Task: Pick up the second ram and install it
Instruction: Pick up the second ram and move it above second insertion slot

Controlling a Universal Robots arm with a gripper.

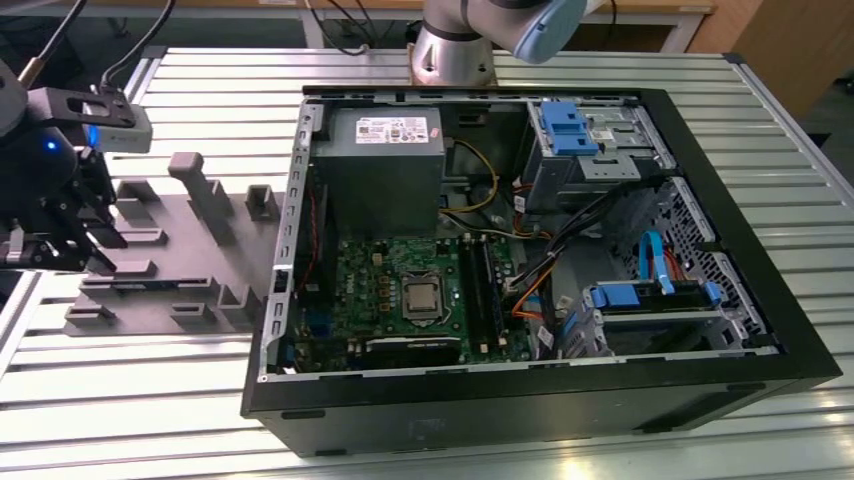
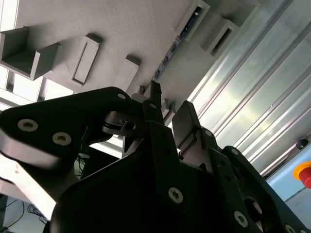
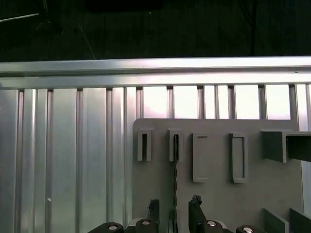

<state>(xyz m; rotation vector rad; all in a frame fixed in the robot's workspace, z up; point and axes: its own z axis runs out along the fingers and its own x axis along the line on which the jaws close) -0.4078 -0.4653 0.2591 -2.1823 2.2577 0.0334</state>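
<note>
Green ram straddled by end effector

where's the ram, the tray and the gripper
ram (image 3: 174,167), first wrist view, its thin upper edge.
tray (image 3: 214,199), first wrist view, bare flat surface.
gripper (image 2: 170,99), second wrist view, midway between fingertips.

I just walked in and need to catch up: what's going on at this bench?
The robot arm's gripper hangs over the grey fixture tray, beside the open computer case. Its open fingers straddle the second ram, which stands on edge in the tray. The stick has not yet been lifted or taken to the motherboard.
</note>
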